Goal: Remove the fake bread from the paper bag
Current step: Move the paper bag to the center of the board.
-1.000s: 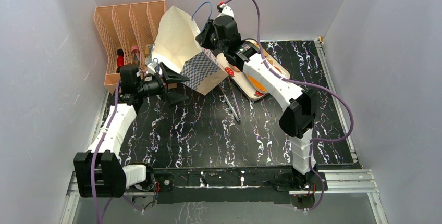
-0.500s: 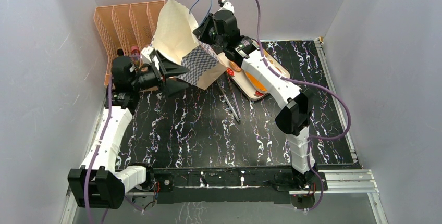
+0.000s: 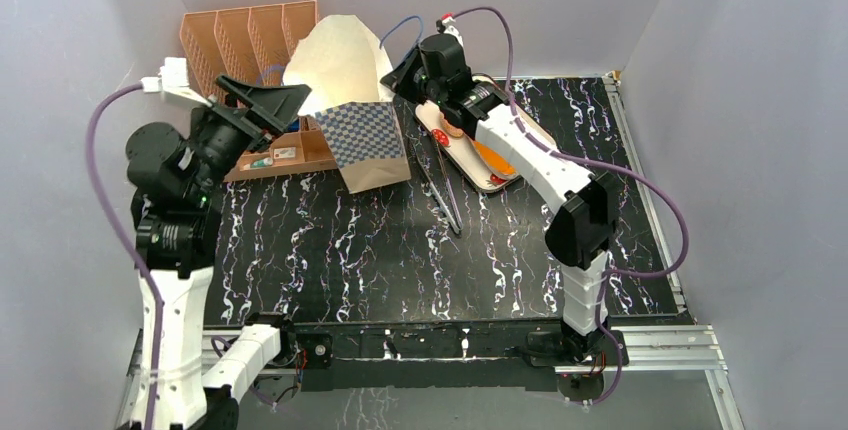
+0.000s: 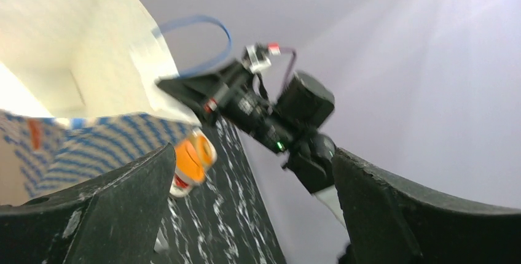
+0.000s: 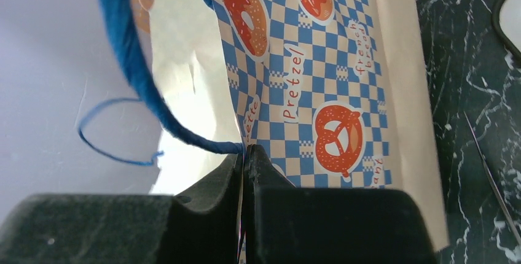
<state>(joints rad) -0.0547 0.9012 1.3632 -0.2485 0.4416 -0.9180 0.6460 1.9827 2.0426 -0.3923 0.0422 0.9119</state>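
Observation:
The paper bag (image 3: 352,100), cream with a blue-and-white chequered band, stands tilted at the back of the table with its mouth facing up and left. My right gripper (image 3: 402,68) is shut on the bag's rim (image 5: 244,153) right beside a blue cord handle (image 5: 132,61). My left gripper (image 3: 283,102) hangs open and empty, high at the bag's left side. In its own view the bag (image 4: 67,61) is at the left and my left gripper (image 4: 252,172) holds nothing. An orange loaf of fake bread (image 3: 490,158) lies on the tray (image 3: 535,135). The bag's inside is partly in view.
A peach file rack (image 3: 250,35) stands at the back left, under my left gripper, with small items on its base. Thin metal tongs (image 3: 446,190) lie on the black marbled table (image 3: 400,250) beside the tray. Grey walls close in on three sides.
My left arm has risen and swung back to the left, lifting its open gripper to above the rack. The bag has turned more upright.

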